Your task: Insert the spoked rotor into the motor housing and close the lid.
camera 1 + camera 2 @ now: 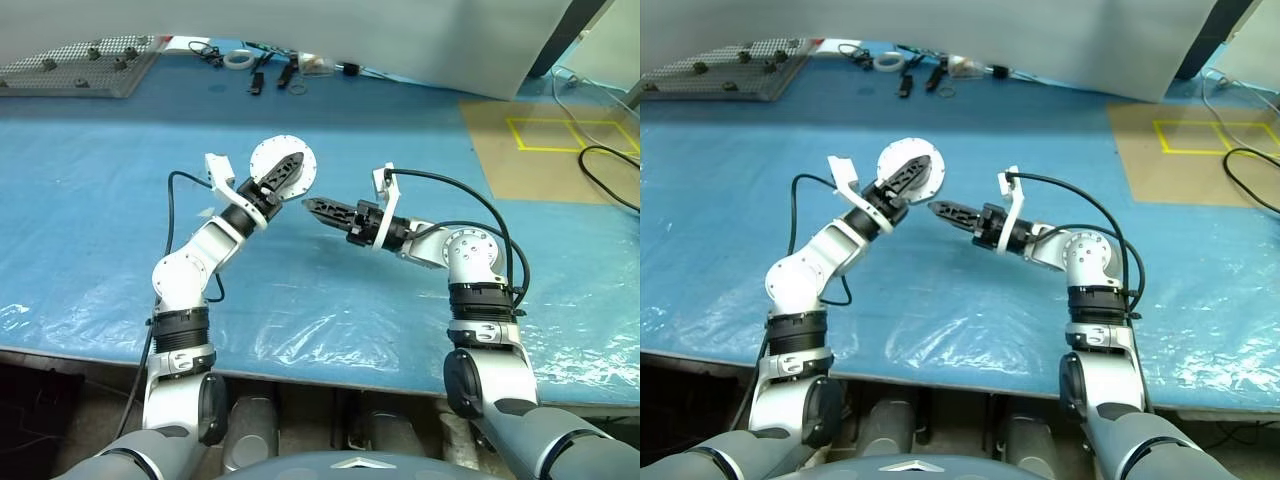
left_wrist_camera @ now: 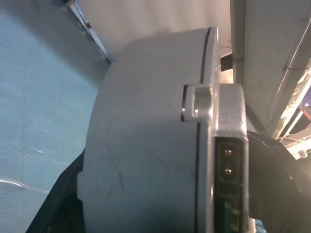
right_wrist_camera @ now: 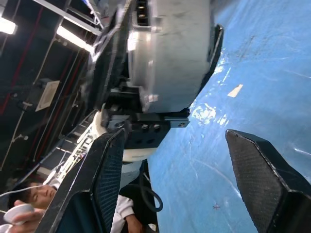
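My left gripper (image 1: 285, 170) is raised above the blue table and shut on the motor housing (image 1: 272, 152), a squat round silvery body. The housing's flat pale face, with little tabs at its edge, is turned toward the head camera. The left wrist view shows the housing's (image 2: 146, 136) grey side wall with a tab and a seam near one end. My right gripper (image 1: 312, 206) points at the housing from the right, a short gap away. It is open with nothing between its fingers (image 3: 109, 165), and the housing (image 3: 170, 48) lies just beyond them. The spoked rotor is out of view.
The table is covered in blue plastic sheet (image 1: 100, 200). A grey perforated board (image 1: 80, 65) lies back left, and small tools with a tape roll (image 1: 240, 58) sit at the back. A brown sheet with a yellow taped square (image 1: 560, 140) and a black cable (image 1: 610, 170) are at the right. A person (image 3: 29, 199) sits behind.
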{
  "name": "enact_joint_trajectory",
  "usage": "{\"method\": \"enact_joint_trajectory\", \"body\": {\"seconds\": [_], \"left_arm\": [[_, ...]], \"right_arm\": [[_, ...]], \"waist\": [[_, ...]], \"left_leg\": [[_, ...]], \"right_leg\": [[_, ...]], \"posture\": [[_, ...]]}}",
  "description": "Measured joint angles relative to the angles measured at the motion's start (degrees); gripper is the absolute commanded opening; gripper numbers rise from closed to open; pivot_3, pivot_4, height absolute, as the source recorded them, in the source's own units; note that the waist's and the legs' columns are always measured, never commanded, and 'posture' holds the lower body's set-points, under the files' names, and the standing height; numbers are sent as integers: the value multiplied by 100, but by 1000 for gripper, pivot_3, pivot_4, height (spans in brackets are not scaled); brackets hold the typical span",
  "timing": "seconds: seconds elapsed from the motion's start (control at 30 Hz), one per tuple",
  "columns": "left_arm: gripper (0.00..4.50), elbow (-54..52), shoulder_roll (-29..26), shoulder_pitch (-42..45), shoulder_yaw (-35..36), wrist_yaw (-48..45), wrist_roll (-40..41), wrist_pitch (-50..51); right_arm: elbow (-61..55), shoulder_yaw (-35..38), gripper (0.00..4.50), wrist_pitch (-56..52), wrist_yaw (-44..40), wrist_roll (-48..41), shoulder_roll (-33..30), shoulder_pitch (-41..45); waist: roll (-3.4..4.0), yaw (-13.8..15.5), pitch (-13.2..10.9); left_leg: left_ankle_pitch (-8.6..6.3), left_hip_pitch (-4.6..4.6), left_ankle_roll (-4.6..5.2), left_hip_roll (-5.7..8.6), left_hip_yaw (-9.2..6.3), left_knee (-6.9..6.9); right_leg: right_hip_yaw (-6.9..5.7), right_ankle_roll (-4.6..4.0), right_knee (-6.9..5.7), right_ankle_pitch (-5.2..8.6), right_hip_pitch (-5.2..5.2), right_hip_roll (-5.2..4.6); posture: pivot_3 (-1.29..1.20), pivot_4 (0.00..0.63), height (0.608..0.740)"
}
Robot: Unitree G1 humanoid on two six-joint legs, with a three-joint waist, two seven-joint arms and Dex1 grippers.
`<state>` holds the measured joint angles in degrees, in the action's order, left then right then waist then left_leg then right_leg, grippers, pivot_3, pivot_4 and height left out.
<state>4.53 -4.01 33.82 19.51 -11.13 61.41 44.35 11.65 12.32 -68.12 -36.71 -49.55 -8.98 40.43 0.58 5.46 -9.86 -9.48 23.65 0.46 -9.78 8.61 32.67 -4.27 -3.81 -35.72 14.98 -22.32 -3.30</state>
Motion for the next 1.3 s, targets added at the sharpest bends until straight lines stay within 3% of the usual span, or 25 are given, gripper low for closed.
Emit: {"method": "enact_joint_trajectory", "body": {"seconds": [0.33,0.73,0.77,0.83,1.07,1.3], "left_arm": [[3360,2209,-1159,420,435,-103,-1439,-1304],[3360,5400,-1722,1541,513,-1048,-2501,-2495],[4078,5532,-1731,1559,496,-1088,-2620,-2623],[4475,5622,-1732,1633,466,-1195,-2798,-2792],[4475,5802,-1960,1661,486,-1179,-3136,-2882],[4475,5619,-2740,1202,725,-1100,-3241,-2907]], "right_arm": [[-69,-248,3438,62,-126,69,-110,-98],[-69,-463,3438,143,-195,212,-178,-100],[-69,-466,3438,145,-195,217,-192,-106],[-70,-478,3438,146,-195,228,-202,-125],[-70,-540,3438,168,-195,240,-193,-144],[-69,-608,3438,284,-198,290,-147,-156]], "waist": [[-7,37,-4],[-19,48,-10],[-20,40,-10],[-20,40,-10],[-20,-3,-10],[-20,-8,-10]], "left_leg": [[-3,18,-8,4,-14,9],[-4,27,-8,3,-19,28],[-4,27,-8,3,-19,27],[-4,24,-8,2,-19,25],[-4,12,-8,0,-17,27],[-4,5,-8,0,-12,16]], "right_leg": [[-10,21,8,-11,-1,0],[-13,30,3,-19,-2,-6],[-13,30,3,-19,-2,-6],[-14,30,2,-19,-2,-6],[-14,19,-4,-25,1,-9],[-11,15,0,-25,-1,-9]], "posture": [[0,150,740],[0,150,740],[0,150,740],[0,150,740],[0,150,740],[0,150,740]]}}
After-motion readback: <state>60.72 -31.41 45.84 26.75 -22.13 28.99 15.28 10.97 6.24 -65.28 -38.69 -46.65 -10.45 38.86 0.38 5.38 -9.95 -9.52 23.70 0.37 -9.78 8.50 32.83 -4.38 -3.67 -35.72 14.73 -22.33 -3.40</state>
